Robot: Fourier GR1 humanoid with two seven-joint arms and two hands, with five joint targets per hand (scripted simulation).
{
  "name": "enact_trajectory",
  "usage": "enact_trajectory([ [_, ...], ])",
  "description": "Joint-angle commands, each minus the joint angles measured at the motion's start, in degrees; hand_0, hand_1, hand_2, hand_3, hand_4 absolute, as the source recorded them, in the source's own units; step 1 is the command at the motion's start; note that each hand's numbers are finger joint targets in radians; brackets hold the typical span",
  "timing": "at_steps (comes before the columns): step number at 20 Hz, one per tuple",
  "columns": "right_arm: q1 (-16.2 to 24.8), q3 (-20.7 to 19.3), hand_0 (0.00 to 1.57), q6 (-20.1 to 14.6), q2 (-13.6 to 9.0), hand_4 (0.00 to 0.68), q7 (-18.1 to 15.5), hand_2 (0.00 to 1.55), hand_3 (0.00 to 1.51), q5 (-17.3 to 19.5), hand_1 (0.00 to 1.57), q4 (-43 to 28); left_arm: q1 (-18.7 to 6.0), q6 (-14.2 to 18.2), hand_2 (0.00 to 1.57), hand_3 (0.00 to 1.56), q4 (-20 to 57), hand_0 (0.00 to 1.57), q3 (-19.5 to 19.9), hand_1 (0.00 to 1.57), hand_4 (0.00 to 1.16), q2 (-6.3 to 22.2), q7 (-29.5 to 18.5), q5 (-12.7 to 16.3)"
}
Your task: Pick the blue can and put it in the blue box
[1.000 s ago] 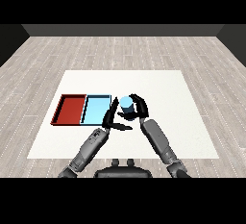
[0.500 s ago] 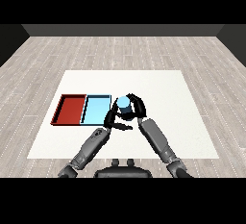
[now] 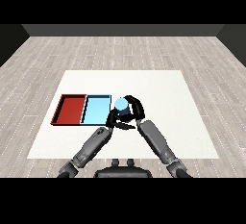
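The blue can [image 3: 120,105] stands upright in my right hand [image 3: 132,108], whose fingers curl round it just right of the light blue tray [image 3: 96,111]. The can's pale top faces up and its lower part is hidden by the hands. My left hand [image 3: 114,120] sits low in front of the can, close under the right hand, with its fingers relaxed and holding nothing. The red tray [image 3: 69,108] lies to the left of the blue one, both with nothing inside.
The white table [image 3: 158,93] spreads wide to the right and behind the hands. Both grey forearms come in from the lower edge and meet near the table's middle.
My right hand has carried the can leftward, closer to the light blue tray's right edge. The left hand has stayed close beneath it.
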Motion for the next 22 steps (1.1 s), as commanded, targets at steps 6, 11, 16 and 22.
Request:
enact_trajectory([
  [6,0.3,0.0,1.42,1.2,0.0,0.541,1.8,1.46,1.37,0.0,1.42,-1.3,-3.6,3.7,0.0,0.0,2.2,0.0,-3.2,0.0,0.0,0.0,0.6,3.8],
  [11,-0.5,7.5,1.45,-5.0,0.0,0.525,0.3,1.46,1.37,-3.4,1.45,0.5,-6.5,4.0,0.0,0.0,4.9,0.0,-4.9,0.0,0.0,0.0,-3.0,6.6],
  [16,2.1,5.7,1.43,-2.8,0.0,0.522,2.8,1.45,1.35,0.3,1.43,-5.6,-9.7,5.9,0.0,0.0,4.2,0.0,-6.2,0.0,0.0,0.0,2.5,5.2],
  [22,1.4,4.7,1.45,-1.0,-0.8,0.497,4.5,1.45,1.36,0.8,1.45,-6.3,-8.6,11.3,0.0,0.0,0.8,0.0,-7.3,0.0,0.0,0.0,5.6,6.9],
])
